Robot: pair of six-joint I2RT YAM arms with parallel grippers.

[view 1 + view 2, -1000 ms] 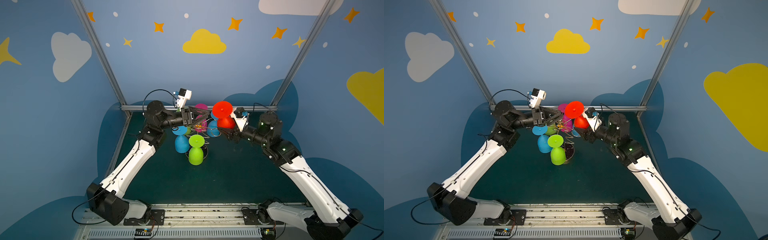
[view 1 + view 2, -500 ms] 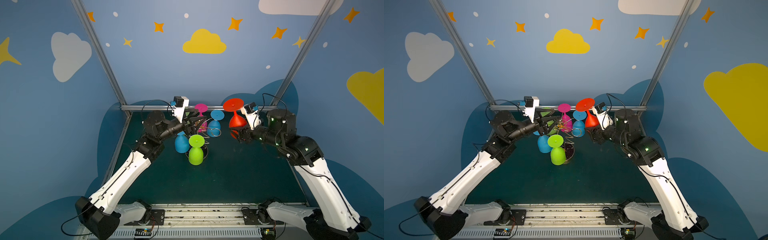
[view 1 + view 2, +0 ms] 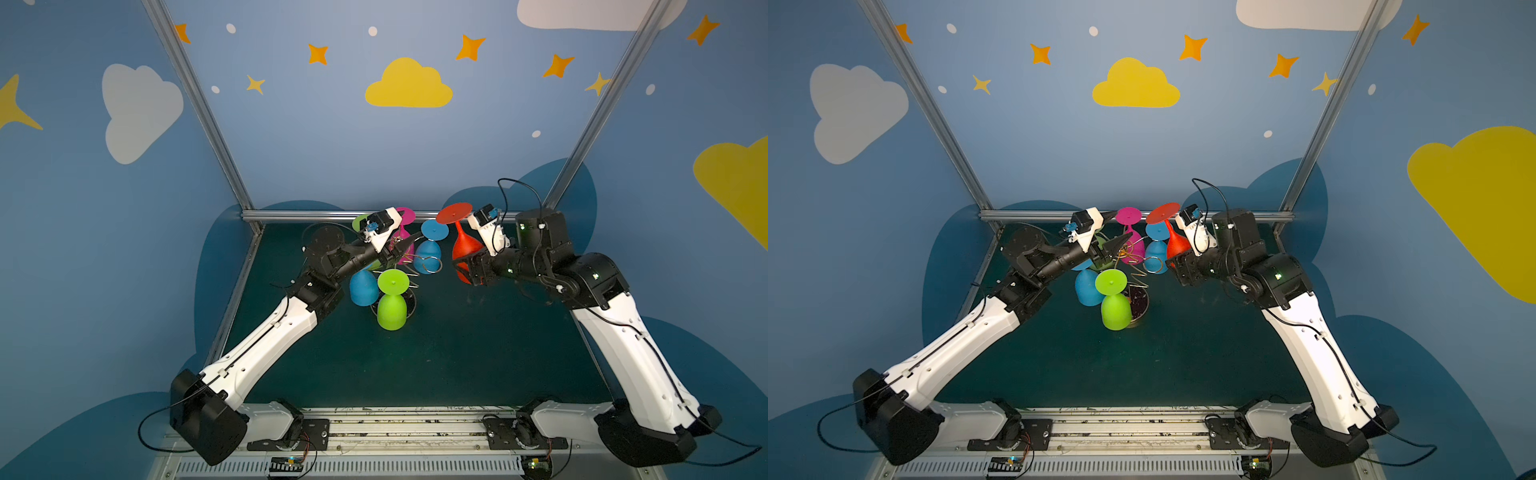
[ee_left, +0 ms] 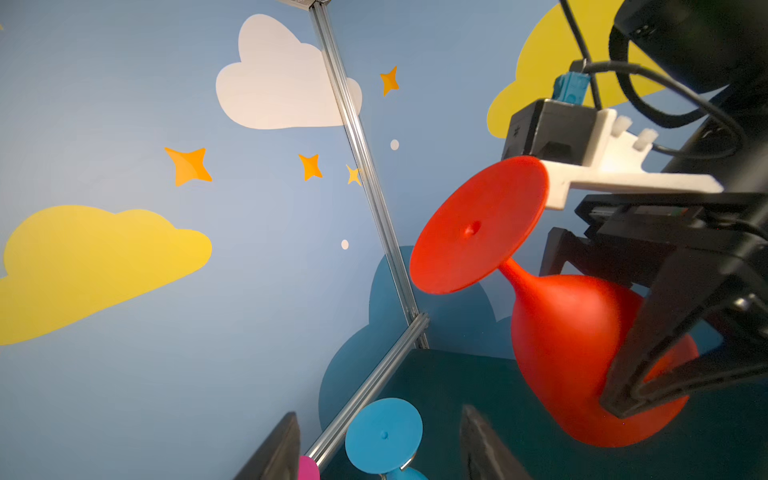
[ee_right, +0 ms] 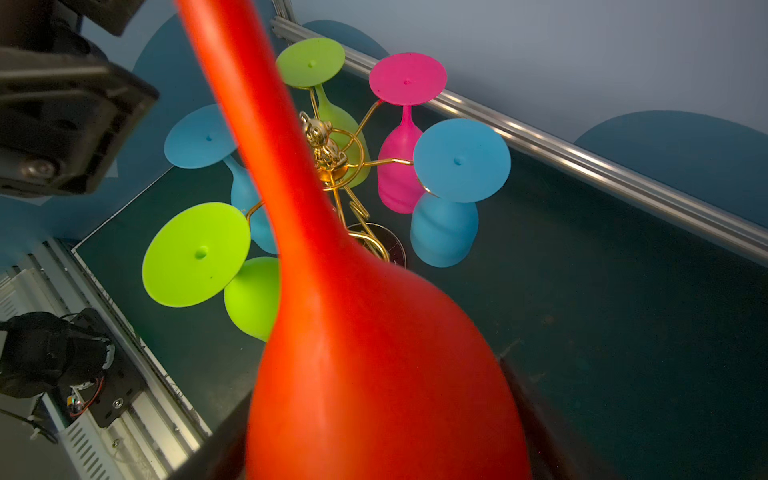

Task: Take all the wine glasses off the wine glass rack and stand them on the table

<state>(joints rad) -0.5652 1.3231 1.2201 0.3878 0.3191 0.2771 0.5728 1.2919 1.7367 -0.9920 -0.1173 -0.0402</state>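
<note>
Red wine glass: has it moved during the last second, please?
Yes: the red wine glass moved rightward, away from the gold wire rack, in the right hand.

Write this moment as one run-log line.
right gripper: shut on red wine glass, off the wine glass rack | left gripper: open, empty, by rack | five glasses hanging

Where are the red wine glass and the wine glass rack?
red wine glass [image 4: 561,353]: left wrist view, on its bowl.
wine glass rack [image 5: 324,149]: right wrist view, on its gold top ornament.

Wine glass [image 3: 465,247] is right of wine glass rack [image 5: 326,149], apart
</note>
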